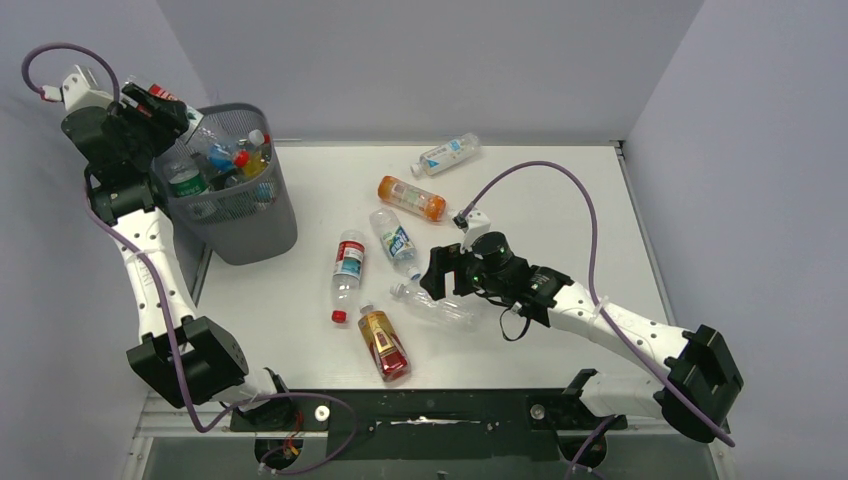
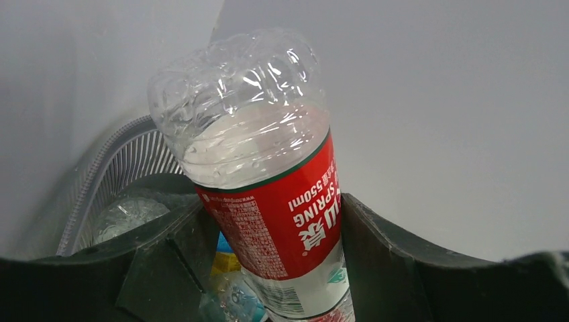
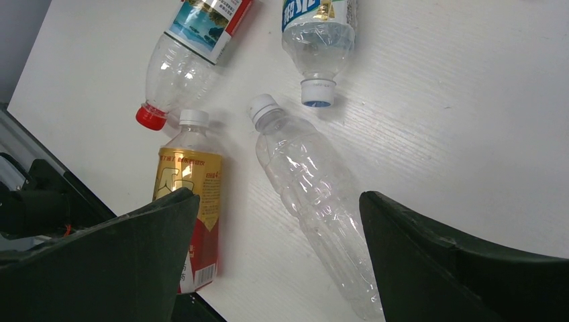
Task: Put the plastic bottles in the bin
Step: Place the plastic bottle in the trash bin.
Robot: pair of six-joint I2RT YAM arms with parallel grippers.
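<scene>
Red-label bottle (image 2: 249,127) in left end effector (image 2: 272,231), lower end out of frame

A white table (image 1: 330,180) filled the middle. Plain grey walls (image 1: 430,60) rose behind it and at both its sides; a black rail (image 1: 430,402) ran along its near edge.

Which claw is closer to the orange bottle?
Right. The right claw hovers a short way off the near side of the orange bottle; the left claw is far off at the bin.
</scene>
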